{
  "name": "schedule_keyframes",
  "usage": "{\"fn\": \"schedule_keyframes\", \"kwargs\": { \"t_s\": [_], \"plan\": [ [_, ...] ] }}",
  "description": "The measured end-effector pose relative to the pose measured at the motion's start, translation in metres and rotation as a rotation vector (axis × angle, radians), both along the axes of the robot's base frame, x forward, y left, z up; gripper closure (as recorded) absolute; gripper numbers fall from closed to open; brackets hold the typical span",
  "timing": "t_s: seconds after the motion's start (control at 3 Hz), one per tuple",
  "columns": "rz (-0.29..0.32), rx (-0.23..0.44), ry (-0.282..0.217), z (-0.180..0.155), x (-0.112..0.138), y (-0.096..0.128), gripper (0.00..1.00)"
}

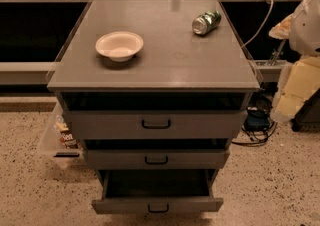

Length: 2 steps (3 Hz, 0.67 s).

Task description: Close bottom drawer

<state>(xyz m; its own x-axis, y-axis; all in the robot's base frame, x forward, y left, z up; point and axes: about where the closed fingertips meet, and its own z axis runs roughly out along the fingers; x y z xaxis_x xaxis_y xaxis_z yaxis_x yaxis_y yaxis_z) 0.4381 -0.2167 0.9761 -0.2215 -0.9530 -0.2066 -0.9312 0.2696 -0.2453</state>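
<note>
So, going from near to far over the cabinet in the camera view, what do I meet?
The bottom drawer, pulled out → middle drawer → top drawer → white bowl → green can. The gripper hangs apart at the right edge.

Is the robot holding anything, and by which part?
Nothing is seen held. The gripper is in view with the arm at the right edge, clear of the open bottom drawer and its handle.

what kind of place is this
Likely an office or lab workspace: a grey cabinet with its bottom drawer open, speckled floor, cables at the right. The gripper is at the right edge, beside the cabinet.
</note>
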Motion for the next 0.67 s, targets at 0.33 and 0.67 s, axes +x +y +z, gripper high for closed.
{"fn": "schedule_keyframes", "kwargs": {
  "t_s": [0.33, 0.67],
  "plan": [
    [0.0, 0.0, 0.0, 0.0, 0.0, 0.0, 0.0],
    [0.004, -0.009, -0.027, 0.0027, -0.0022, 0.0014, 0.0]
  ]
}}
